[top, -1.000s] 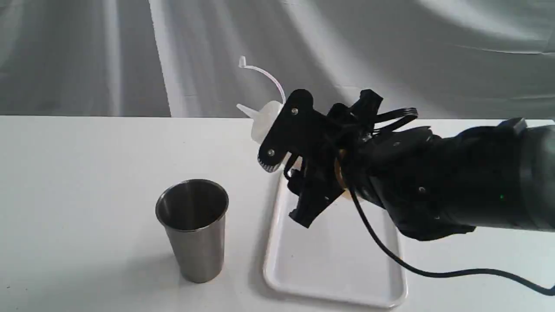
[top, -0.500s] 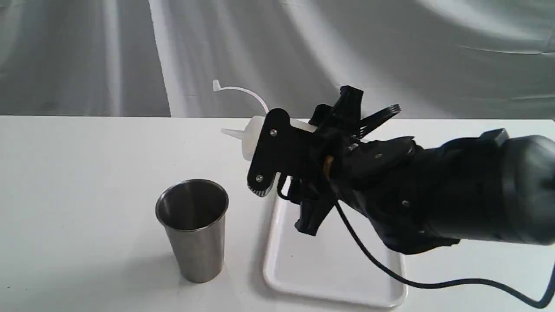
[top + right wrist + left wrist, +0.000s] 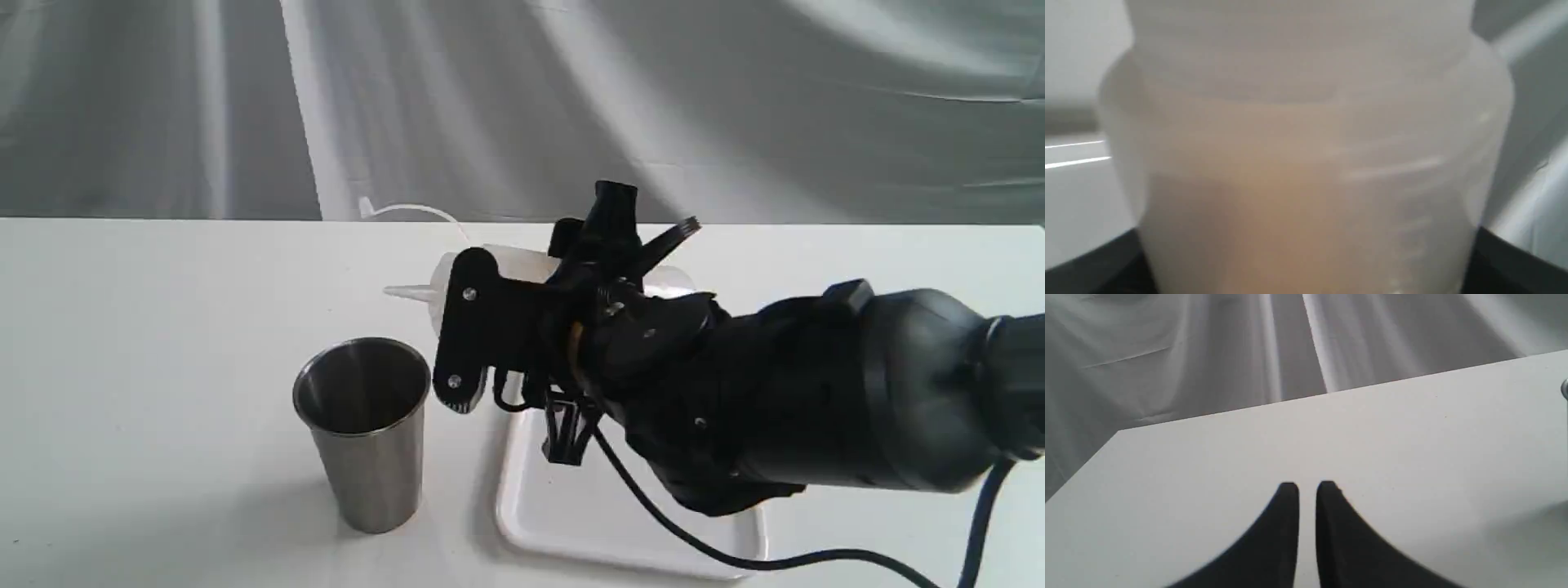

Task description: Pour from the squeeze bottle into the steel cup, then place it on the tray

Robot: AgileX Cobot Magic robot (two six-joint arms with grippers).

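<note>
My right gripper [image 3: 469,331] is shut on the squeeze bottle [image 3: 522,263], a whitish translucent cylinder held tipped almost level. Its cone nozzle [image 3: 404,291] points left, just above the far right part of the steel cup's rim. Behind the nozzle the cap strap [image 3: 408,211] curls up. The steel cup [image 3: 363,433] stands upright on the table, left of the white tray [image 3: 571,506]. The right wrist view is filled by the squeeze bottle [image 3: 1306,163], with amber liquid inside. My left gripper [image 3: 1308,490] hovers over bare table, shut and holding nothing.
The white table [image 3: 147,327] runs wide to the left of the cup. Grey cloth [image 3: 490,98] hangs behind the table's back edge. My right arm [image 3: 816,408] and its black cable [image 3: 735,559] lie over the tray. A sliver of the steel cup [image 3: 1564,390] shows in the left wrist view.
My right gripper has carried the bottle down and to the left, toward the cup, tipping it from nozzle-up to almost level. Cup and tray have stayed put.
</note>
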